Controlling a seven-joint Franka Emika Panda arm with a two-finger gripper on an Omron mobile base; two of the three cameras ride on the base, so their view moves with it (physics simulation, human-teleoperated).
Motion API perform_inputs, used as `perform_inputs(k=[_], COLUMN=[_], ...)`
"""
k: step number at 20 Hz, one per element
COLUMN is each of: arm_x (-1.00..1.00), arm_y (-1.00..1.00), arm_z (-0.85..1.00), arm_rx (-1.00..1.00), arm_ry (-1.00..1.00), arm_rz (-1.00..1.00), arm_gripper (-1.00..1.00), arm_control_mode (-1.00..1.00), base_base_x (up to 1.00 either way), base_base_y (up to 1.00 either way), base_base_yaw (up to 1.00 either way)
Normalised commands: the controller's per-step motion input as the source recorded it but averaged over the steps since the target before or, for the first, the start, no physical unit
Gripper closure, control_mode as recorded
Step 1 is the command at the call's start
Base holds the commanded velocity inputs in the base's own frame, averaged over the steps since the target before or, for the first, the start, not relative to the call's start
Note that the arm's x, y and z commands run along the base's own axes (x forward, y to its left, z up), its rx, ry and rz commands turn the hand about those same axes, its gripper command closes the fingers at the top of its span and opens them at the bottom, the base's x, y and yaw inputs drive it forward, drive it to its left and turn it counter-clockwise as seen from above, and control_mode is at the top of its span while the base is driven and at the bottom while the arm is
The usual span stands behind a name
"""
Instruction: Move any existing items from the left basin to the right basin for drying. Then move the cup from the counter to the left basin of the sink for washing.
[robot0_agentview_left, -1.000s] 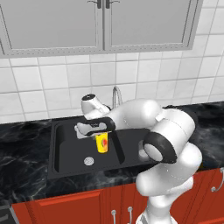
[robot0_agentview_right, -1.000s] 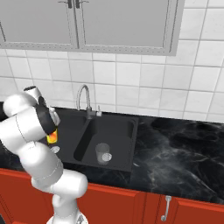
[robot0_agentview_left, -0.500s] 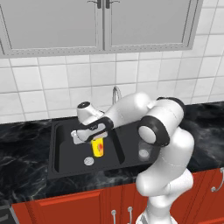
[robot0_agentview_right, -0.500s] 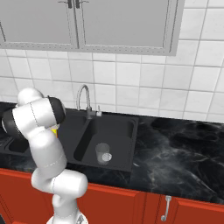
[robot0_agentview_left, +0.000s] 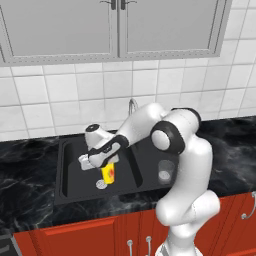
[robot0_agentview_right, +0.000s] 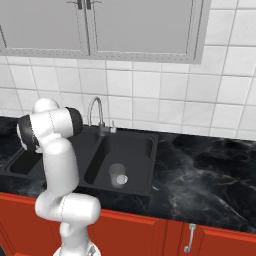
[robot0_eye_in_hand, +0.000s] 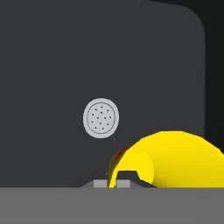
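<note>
I've got the gripper (robot0_agentview_left: 103, 163) clamped on the cup (robot0_agentview_left: 108, 172), low over the left basin (robot0_agentview_left: 75, 170) drain (robot0_agentview_left: 101, 184) for set-down.

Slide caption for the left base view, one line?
Gripper holds the yellow cup over the left basin; glass tumbler in the right basin.

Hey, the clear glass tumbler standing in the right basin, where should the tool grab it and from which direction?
Take the glass tumbler by its rim, coming straight down from above. It stands upright with its mouth open upward, low inside the right basin, so the basin walls would likely block a sideways approach.
</note>
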Motion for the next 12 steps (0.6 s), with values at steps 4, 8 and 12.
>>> perform_inputs(k=[4, 8, 12], arm_x=[0.12, 0.03, 0.00], arm_y=[0.04, 0.00, 0.00], arm_z=[-0.28, -0.28, -0.26], arm_rx=[0.00, 0.00, 0.00], arm_ry=[0.00, -0.03, -0.06], arm_rz=[0.00, 0.00, 0.00], arm_gripper=[1.00, 1.00, 1.00], arm_control_mode=[-1.00, -1.00, -1.00], base_base_x=[0.00, 0.00, 0.00], base_base_y=[0.00, 0.00, 0.00], base_base_yaw=[0.00, 0.00, 0.00])
